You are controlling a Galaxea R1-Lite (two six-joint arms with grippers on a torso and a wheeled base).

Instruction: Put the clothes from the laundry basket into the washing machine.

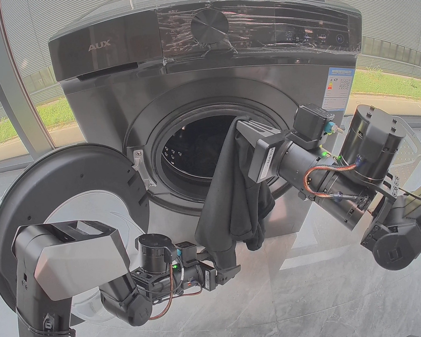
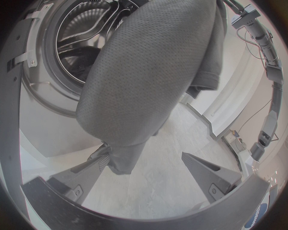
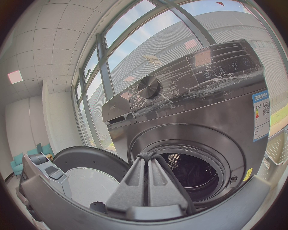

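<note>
Windows (image 1: 394,15) stood behind the open washer (image 1: 112,102); a dark garment (image 1: 228,194) hung at its mouth.
Right claw (image 1: 242,124) was clamped on its top fold; left claw (image 2: 144,157) stood apart at the hem. Soft, limp cloth, probably best gathered low.

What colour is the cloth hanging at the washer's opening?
The garment is plain dark grey, nearly black; clearest in the head view.
</note>
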